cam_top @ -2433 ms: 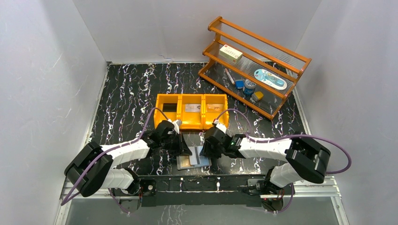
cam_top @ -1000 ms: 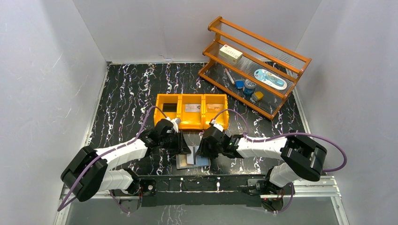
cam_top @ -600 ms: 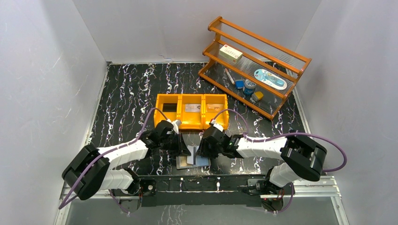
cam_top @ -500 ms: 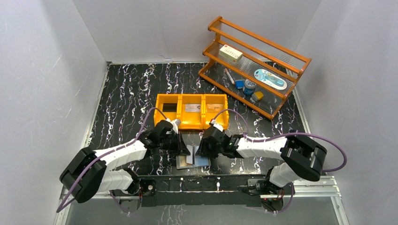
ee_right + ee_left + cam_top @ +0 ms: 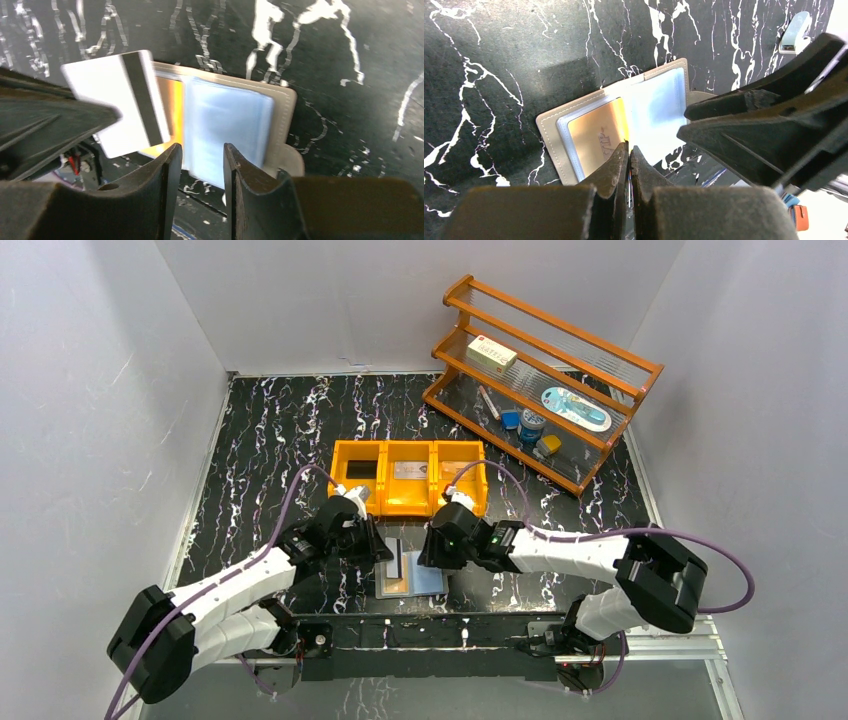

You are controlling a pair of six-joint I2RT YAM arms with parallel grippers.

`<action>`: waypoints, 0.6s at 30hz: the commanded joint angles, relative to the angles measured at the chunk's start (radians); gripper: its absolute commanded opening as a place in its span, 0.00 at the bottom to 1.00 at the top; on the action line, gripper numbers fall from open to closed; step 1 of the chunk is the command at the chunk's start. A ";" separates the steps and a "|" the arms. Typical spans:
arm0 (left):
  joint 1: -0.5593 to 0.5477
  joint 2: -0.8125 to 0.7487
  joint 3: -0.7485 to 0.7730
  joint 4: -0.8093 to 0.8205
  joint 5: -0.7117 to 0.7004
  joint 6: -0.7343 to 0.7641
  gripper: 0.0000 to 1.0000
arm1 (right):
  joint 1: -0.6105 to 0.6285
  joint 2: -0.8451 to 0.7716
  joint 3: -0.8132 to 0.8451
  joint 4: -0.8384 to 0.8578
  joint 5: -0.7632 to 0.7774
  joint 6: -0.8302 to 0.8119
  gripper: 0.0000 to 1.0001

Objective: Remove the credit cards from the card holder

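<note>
The card holder (image 5: pixel 425 581) lies open near the table's front edge, grey cover and pale blue lining up; it also shows in the left wrist view (image 5: pixel 659 105) and the right wrist view (image 5: pixel 225 120). A tan-orange card (image 5: pixel 596 135) sits in its left leaf. My left gripper (image 5: pixel 629 147) is shut on a thin white card with a black stripe (image 5: pixel 112 100), held edge-up just above the holder's left leaf (image 5: pixel 397 558). My right gripper (image 5: pixel 202 147) is open and empty, hovering over the holder's right leaf.
An orange three-compartment bin (image 5: pixel 408 502) stands just behind the holder, with a dark card, a grey card and a tan card lying in its compartments. A wooden rack (image 5: pixel 600 348) with a cream box and small items stands at the back right.
My left gripper has drawn the striped card up and out of the holder and shifted left and back. My right gripper has lifted slightly off the holder.
</note>
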State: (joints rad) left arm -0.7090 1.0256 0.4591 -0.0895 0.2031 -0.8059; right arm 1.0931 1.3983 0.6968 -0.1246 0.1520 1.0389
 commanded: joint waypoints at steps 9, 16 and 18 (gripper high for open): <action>0.002 -0.145 0.035 -0.121 -0.164 -0.018 0.00 | -0.004 0.129 0.102 0.245 -0.247 -0.058 0.43; 0.001 -0.161 0.035 -0.155 -0.167 -0.015 0.00 | -0.019 0.145 0.032 0.134 -0.101 0.015 0.43; 0.002 -0.160 0.031 -0.145 -0.165 -0.015 0.00 | -0.022 0.134 0.019 0.123 -0.094 0.018 0.45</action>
State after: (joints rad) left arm -0.7090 0.8745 0.4686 -0.2169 0.0582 -0.8192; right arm 1.0847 1.5570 0.7403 0.0372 0.0013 1.0203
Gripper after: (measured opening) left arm 0.010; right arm 0.435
